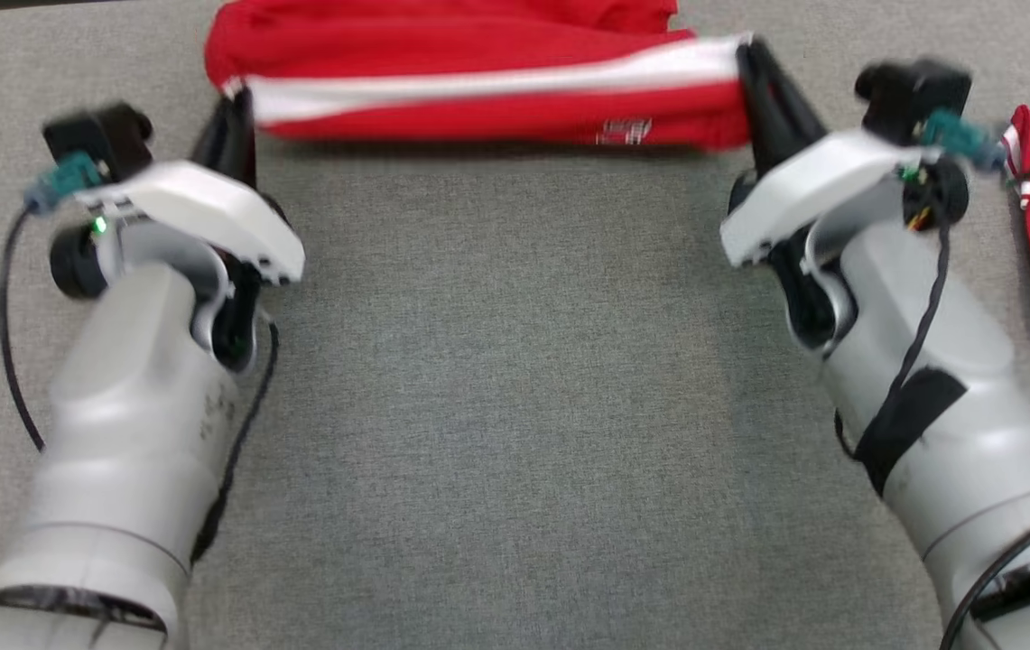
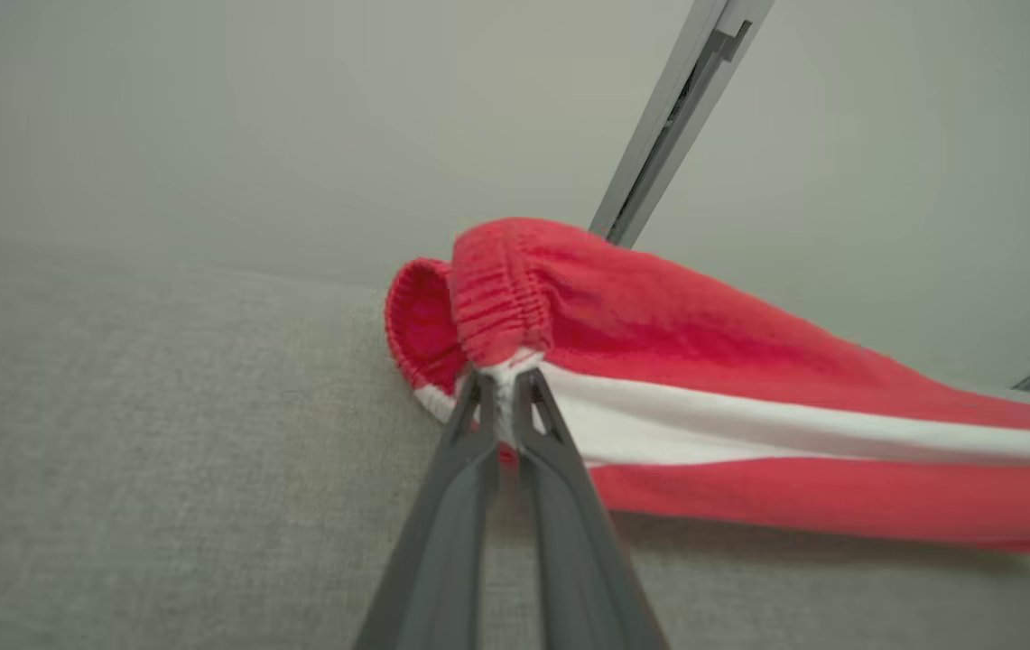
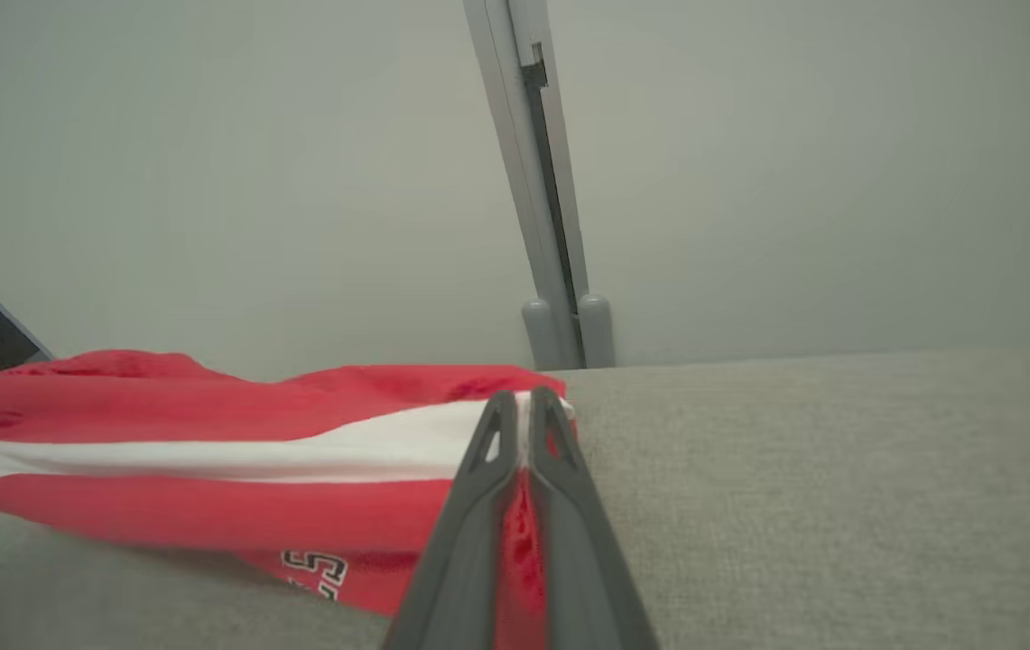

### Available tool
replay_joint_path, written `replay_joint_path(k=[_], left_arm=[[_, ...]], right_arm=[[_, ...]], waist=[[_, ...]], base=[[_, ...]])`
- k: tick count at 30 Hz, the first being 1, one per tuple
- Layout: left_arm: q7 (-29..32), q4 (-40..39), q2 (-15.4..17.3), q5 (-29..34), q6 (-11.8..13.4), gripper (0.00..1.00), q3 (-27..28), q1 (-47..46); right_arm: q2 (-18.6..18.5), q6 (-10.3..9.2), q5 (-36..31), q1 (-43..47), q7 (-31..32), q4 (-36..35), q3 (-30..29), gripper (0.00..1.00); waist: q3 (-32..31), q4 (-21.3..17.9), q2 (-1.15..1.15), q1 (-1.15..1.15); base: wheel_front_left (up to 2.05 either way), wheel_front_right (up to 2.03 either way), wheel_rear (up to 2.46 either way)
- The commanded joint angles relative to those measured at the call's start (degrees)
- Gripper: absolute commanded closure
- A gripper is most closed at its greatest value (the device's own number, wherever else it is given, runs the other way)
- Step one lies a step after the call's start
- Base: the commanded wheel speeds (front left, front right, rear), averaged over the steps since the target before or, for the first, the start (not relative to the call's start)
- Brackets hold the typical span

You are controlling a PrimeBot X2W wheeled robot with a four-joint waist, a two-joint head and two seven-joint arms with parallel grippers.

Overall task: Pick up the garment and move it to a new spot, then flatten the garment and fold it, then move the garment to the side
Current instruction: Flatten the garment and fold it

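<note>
Left end effector (image 1: 237, 97) and right end effector (image 1: 749, 52) each pinch an end of the red shorts (image 1: 478, 90), stretched across the far side of the desk (image 1: 496, 379); we should lower both evenly, taut.

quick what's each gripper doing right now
Left gripper: shut on the waistband end of the red fabric garment with a white stripe.
Right gripper: shut on the same garment's other end.
</note>
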Motion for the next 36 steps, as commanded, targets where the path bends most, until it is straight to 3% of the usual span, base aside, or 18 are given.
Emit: replay_joint_path(k=[1, 7, 17, 25, 31, 36], left_arm=[[-0.31, 0.5, 0.06, -0.6, -0.22, 1.0, 0.44, 1.69], [-0.34, -3.08, -0.55, 0.3, -0.54, 1.0, 1.6, 9.57], [-0.31, -18.02, 1.25, 3.35, -0.62, 1.0, -0.18, 30.03], [0.59, -28.82, 4.78, 0.95, -0.37, 1.0, -0.27, 47.03], [7.62, -42.65, 7.94, -0.72, 4.16, 1.0, 0.56, 58.56], [15.89, -57.36, 10.25, -1.69, 9.15, 1.0, 0.76, 67.12]], right_arm=[[-0.27, -0.12, 1.47, 1.9, -0.89, 1.06, 0.34, 1.0], [-0.79, -0.12, 5.38, 9.76, -1.79, -0.07, 2.03, 1.0], [-4.03, -0.13, 4.54, 30.9, -1.76, -16.12, 0.66, 1.0], [-5.69, -0.14, 1.77, 50.34, -1.73, -29.47, -3.07, 1.0], [-7.72, -0.21, -1.56, 62.4, 2.82, -40.38, -7.91, 1.0], [-6.89, -0.23, -4.95, 70.9, 9.96, -52.36, -12.4, 1.0]], waist=[[-0.03, 0.29, 0.0, 0.0], [-2.35, 0.67, 0.0, 0.0], [-10.87, 0.21, 0.0, 0.0], [-18.0, -0.07, 0.0, 0.0], [-21.71, 0.11, 0.0, 0.0], [-23.19, 0.35, 0.0, 0.0]], base=[[0.0, 0.0, 0.0], [0.0, 0.0, 0.0], [0.0, 0.0, 0.0], [0.0, 0.0, 0.0], [0.0, 0.0, 0.0], [0.0, 0.0, 0.0]])
